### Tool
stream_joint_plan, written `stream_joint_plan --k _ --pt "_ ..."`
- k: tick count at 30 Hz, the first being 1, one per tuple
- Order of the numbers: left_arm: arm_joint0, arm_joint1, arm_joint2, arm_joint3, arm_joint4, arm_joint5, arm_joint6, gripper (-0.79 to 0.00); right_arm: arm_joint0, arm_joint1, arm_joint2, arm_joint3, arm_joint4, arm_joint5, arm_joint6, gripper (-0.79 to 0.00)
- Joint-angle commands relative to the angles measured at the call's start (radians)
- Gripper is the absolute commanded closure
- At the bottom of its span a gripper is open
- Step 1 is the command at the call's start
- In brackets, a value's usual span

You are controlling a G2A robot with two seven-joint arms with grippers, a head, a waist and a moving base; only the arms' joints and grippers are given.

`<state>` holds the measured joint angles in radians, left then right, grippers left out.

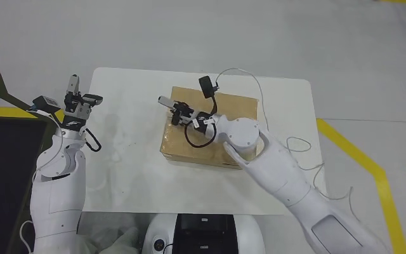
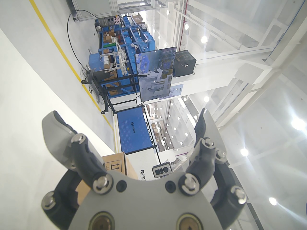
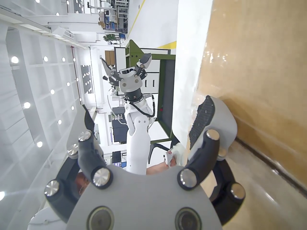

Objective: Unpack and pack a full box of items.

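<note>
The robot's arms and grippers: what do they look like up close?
The left arm and right arm have smooth white shells with black cables looped at the wrists. The left gripper and right gripper are grey metal, with two curved fingers and black ribbed pads.

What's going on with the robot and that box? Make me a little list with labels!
box: brown cardboard box, closed, sitting on the white table
right gripper: right gripper open, empty, over the box's top near one edge
left gripper: left gripper open, empty, by the table's side edge, apart from the box
</note>
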<state>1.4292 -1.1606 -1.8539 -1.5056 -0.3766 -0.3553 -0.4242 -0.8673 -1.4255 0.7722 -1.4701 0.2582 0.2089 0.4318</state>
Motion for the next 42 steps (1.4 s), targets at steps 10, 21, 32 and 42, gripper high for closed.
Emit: stream_joint_plan --k 10,21,32,42 --pt "0.000 0.000 0.000 0.000 0.000 0.000 0.000 -0.785 -0.143 0.057 0.153 -0.160 -0.110 0.136 0.050 -0.785" --pt "0.000 0.000 0.000 0.000 0.000 0.000 0.000 -0.785 -0.246 0.101 0.299 -0.252 -0.175 0.211 0.111 -0.785" --pt "0.000 0.000 0.000 0.000 0.000 0.000 0.000 -0.785 -0.349 0.137 0.425 -0.369 -0.262 0.304 0.129 -0.785" --pt "0.000 0.000 0.000 0.000 0.000 0.000 0.000 -0.785 -0.432 0.163 0.511 -0.458 -0.333 0.362 0.145 -0.785"
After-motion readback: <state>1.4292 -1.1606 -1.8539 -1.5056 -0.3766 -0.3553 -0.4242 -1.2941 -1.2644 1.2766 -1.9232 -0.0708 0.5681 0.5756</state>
